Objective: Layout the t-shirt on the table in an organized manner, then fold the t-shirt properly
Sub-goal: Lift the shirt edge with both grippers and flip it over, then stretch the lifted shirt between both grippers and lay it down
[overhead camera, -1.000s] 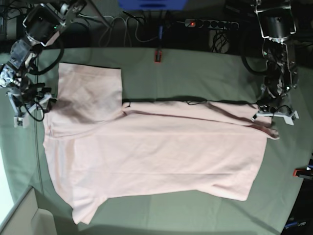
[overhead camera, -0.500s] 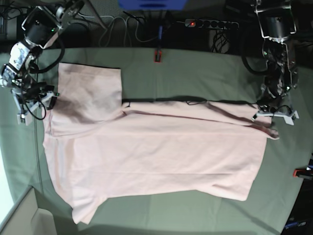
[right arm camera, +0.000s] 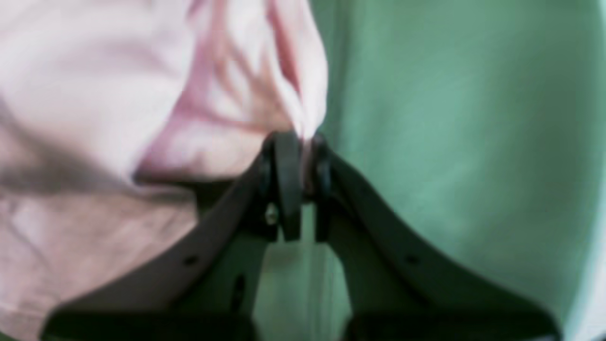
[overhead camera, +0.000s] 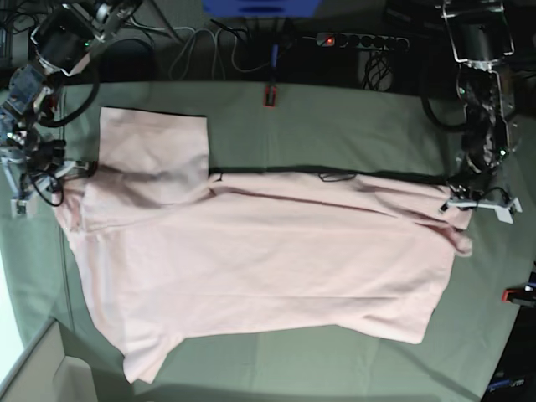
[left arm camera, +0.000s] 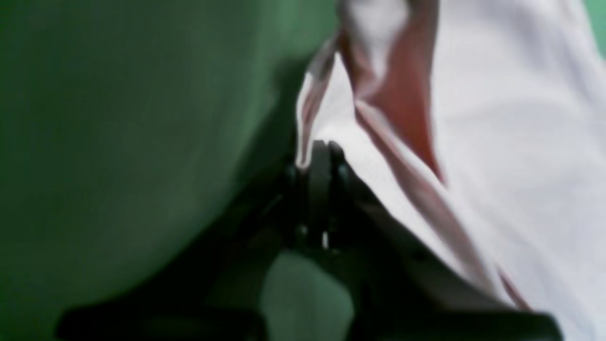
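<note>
Both claws pinch cloth. In the right wrist view the right gripper (right arm camera: pixel 303 142) has its jaws pressed together on a thin fold of the t-shirt (right arm camera: pixel 142 94); the pink fabric bunches up and away to the claw's left, while bare green table (right arm camera: pixel 450 118) lies to its right. In the base view this claw (overhead camera: pixel 71 170) sits at the shirt's shoulder edge, just beside the sleeve that lies flat beyond it toward the far table edge. The left gripper (left arm camera: pixel 319 151) is likewise clamped on an edge of the t-shirt (left arm camera: pixel 497 118): in the left wrist view the fabric rises from the jaw tips and spreads to the claw's right in creased folds with a darker pink shadowed fold between them, and green table (left arm camera: pixel 118 142) fills the claw's left. In the base view that claw (overhead camera: pixel 456 201) holds the hem corner of the shirt, with a small rounded flap of cloth just below it. The t-shirt (overhead camera: pixel 268 260) lies spread between the two claws across the table (overhead camera: pixel 335 126), plain pink side up, with a narrow dark line along its far edge. A red clamp (overhead camera: pixel 270 95) sits on the far table edge, and a power strip (overhead camera: pixel 362 39) lies beyond it. Both wrist views are blurred.
</note>
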Robot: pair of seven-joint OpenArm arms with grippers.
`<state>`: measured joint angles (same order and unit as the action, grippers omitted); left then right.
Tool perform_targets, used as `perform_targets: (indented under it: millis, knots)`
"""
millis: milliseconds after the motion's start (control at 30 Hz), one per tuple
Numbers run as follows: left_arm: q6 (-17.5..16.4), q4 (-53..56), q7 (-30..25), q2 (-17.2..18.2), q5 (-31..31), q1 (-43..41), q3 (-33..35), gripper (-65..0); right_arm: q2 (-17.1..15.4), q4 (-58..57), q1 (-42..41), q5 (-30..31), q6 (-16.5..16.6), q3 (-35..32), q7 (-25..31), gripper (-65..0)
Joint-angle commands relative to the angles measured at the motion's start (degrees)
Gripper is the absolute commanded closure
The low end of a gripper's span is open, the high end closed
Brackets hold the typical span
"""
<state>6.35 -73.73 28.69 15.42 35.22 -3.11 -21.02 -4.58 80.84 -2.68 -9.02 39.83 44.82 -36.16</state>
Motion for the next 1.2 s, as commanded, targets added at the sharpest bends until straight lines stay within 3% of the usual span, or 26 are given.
perform_targets:
  millis: [0, 233, 500, 867, 1033, 1167]
  knots:
    - [0.38, -2.44, -1.39, 1.59, -0.19, -0.45, -0.48, 0.0, -0.83, 2.46, -0.09, 0.44, 0.17, 0.06, 1.13, 0.0]
    - [0.46, -11.14, -1.30, 1.85, -0.19, -6.42, -0.92, 0.0, -1.18, 4.13, 1.93, 0.44, 0.17, 0.50, 1.13, 0.0]
    - [0.11, -19.85, -1.30, 1.42, -0.19, -13.11, -7.78, 0.0, -1.62, 11.07, 6.33, 0.53, 0.17, 0.15, 1.13, 0.0]
    - [0.02, -22.84, -1.30, 1.85, -0.19, -16.62, -10.15, 0.0, -1.71, 12.83, 2.55, 0.27, 0.17, -1.52, 0.95, 0.0]
    - [0.02, -22.49, 4.68, 1.50, -0.63, -13.11, -10.33, 0.0, -3.64, 12.30, -2.03, 0.18, 0.17, -7.50, -8.54, 0.0]
    - [-0.06, -22.66, 6.26, 1.42, -0.63, -13.11, -10.33, 0.0, -3.82, 12.04, -1.67, 0.18, 0.17, -7.76, -11.00, 0.0]
